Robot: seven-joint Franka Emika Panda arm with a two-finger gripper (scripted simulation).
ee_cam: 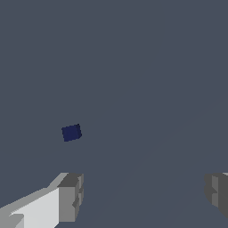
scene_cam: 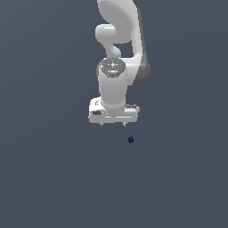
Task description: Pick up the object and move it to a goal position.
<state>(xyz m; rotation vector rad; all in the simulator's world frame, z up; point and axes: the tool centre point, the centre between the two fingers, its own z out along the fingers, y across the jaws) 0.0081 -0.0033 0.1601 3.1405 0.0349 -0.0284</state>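
Note:
The object is a tiny dark navy-blue lump lying on the grey ground, below and slightly toward the exterior view's right of the white gripper. In the wrist view it shows as a small dark blue block, lying beyond the fingertips and apart from them. The gripper is open and empty, its two grey fingers spread wide. It hangs above the ground, not touching the object.
The white arm rises behind the gripper toward the top of the exterior view. The flat grey ground spreads all around with no other objects showing.

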